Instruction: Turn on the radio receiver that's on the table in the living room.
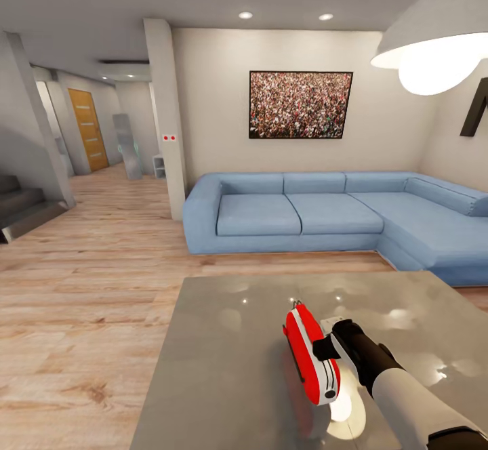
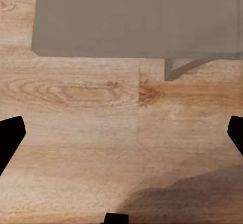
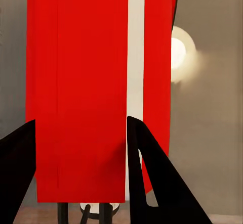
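A: Where is the radio receiver (image 1: 310, 354)?

B: On the grey surface (image 1: 230, 369), near the middle of its visible part, well in from the far edge. It is red with a white band.

A: And the right hand (image 1: 324, 350)?

B: Right against the radio. In the right wrist view its fingers (image 3: 152, 178) stand apart, with the red body (image 3: 81, 92) in front of them and partly between them. One finger lies across the white band. I cannot tell whether they are touching it.

A: The left hand (image 2: 121, 133)?

B: Spread wide, holding nothing. It hangs over the light wood floor (image 2: 91, 128), with an edge of the grey surface (image 2: 136, 16) ahead.

A: What else is in the living room?

B: A blue L-shaped sofa (image 1: 339, 216) beyond the far edge, a framed crowd picture (image 1: 300, 105) on the wall above it, and a white pendant lamp (image 1: 434, 36) at the upper right.
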